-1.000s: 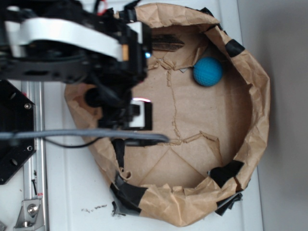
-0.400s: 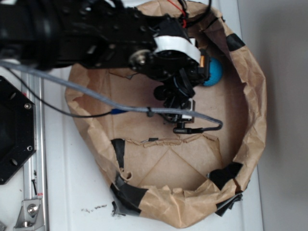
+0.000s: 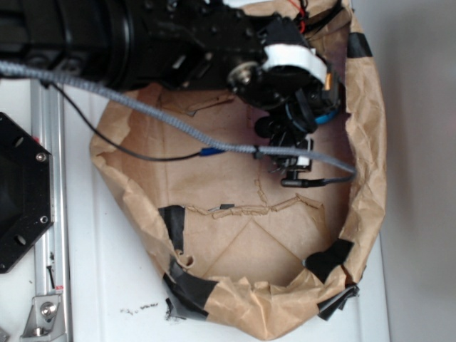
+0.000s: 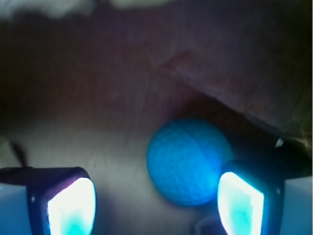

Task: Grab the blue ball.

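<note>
The blue ball (image 4: 188,161), teal and finely dimpled, lies on the brown paper floor. In the wrist view it sits between my two lit fingertips, close against the right one (image 4: 242,200) and well apart from the left one (image 4: 71,205). My gripper (image 4: 156,205) is open and low over the floor. In the exterior view the gripper (image 3: 313,107) hangs over the ring's upper right part and covers nearly all of the ball; only a blue sliver (image 3: 328,114) shows beside the fingers.
The crumpled brown paper ring (image 3: 370,178), patched with black tape, walls the ball in close on the right. A grey cable (image 3: 178,125) crosses the ring. A black hexagonal base (image 3: 18,192) and a metal rail (image 3: 50,214) stand at the left.
My arm has swung right across the ring from its left side to the ball. The gripper now covers the ball, which earlier lay in plain view.
</note>
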`<state>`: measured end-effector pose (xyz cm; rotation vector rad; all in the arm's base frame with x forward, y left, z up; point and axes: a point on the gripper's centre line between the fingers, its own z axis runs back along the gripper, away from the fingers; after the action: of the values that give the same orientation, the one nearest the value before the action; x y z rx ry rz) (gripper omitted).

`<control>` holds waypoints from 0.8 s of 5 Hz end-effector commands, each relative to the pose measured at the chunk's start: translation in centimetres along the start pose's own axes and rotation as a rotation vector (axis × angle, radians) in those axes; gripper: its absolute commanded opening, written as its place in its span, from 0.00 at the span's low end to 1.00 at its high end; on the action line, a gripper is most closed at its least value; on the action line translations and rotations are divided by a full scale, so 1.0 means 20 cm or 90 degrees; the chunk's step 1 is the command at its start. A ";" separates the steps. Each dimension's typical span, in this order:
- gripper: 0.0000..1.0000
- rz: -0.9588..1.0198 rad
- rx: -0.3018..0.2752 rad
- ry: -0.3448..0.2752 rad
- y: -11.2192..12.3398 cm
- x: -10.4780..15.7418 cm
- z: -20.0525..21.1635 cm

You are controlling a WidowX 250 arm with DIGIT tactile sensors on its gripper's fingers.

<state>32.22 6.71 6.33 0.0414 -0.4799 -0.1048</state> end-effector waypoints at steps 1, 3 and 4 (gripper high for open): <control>1.00 -0.056 0.063 0.020 0.12 0.06 -0.10; 0.00 -0.044 0.026 0.024 0.06 0.03 -0.07; 0.00 -0.076 0.022 -0.018 -0.06 0.12 0.16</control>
<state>31.80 6.14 8.16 0.0863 -0.4545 -0.1945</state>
